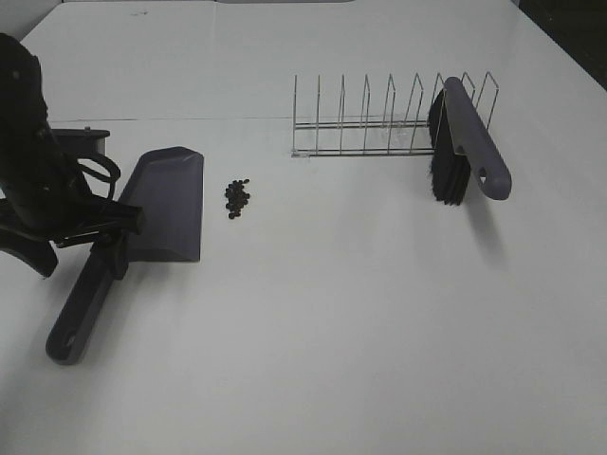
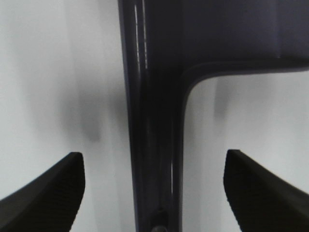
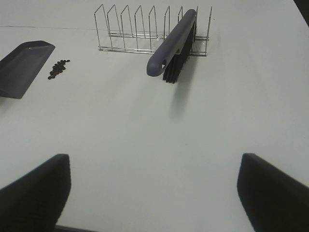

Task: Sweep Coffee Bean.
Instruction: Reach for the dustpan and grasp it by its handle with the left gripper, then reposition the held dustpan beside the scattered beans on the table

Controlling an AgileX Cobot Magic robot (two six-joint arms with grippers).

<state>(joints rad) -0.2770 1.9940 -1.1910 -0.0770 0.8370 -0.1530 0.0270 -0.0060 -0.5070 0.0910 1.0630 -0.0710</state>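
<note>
A small pile of dark coffee beans lies on the white table just right of the grey-purple dustpan's blade; it also shows in the right wrist view. The dustpan's handle points toward the front left. My left gripper is open and straddles the handle where it joins the blade, with a gap on both sides. A grey-purple brush with black bristles leans in a wire rack. My right gripper is open and empty, well short of the brush, and does not show in the high view.
The wire rack stands at the back of the table, right of centre. The table's far right corner meets a dark background. The dustpan blade also shows in the right wrist view.
</note>
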